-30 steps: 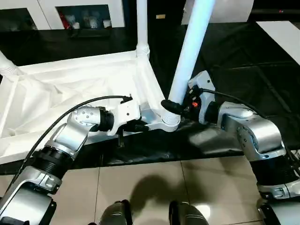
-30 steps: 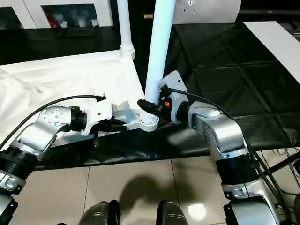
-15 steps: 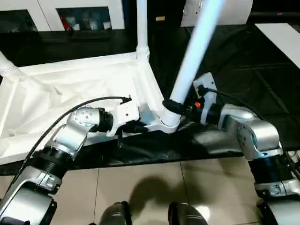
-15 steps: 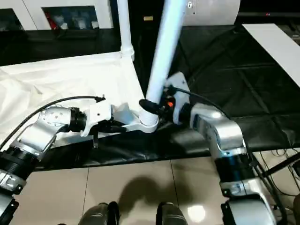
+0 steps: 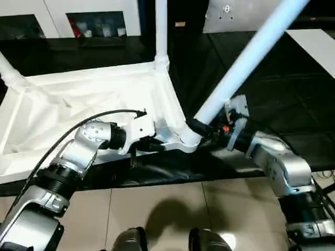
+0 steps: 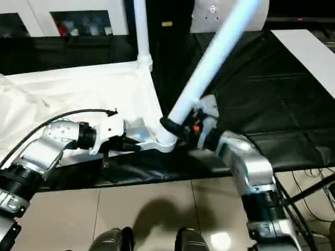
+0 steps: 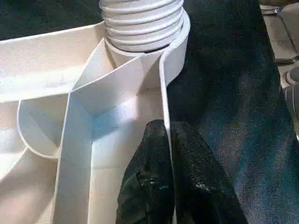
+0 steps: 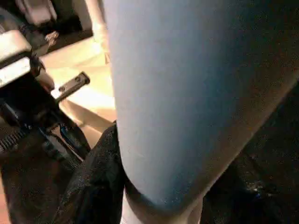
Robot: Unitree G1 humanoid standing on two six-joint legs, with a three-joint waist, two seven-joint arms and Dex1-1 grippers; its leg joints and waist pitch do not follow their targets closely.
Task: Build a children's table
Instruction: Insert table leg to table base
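Note:
The children's table lies upside down: its white ribbed top (image 5: 78, 104) rests on the black-covered work table. One white leg (image 5: 160, 31) stands upright in the far right corner, and another leg (image 5: 8, 73) rises at the far left. A third leg (image 5: 251, 52) leans steeply to the right out of the near right corner socket (image 5: 186, 140). My right gripper (image 5: 201, 127) is shut on this leg's base, just above the socket. My left gripper (image 7: 169, 128) is shut on the top's thin front rim (image 7: 163, 84), close to the ribbed socket (image 7: 142, 23).
The black work table (image 5: 293, 89) stretches to the right and back, and its front edge (image 5: 172, 175) runs just below my grippers. Tiled floor (image 5: 157, 209) lies under it. A white panel (image 5: 319, 42) lies at the far right, with cabinets (image 5: 94, 21) behind.
The leg in my right gripper has swung from almost upright to leaning far right, pivoting at the socket. My right forearm dropped lower and turned with it. The left gripper kept its hold.

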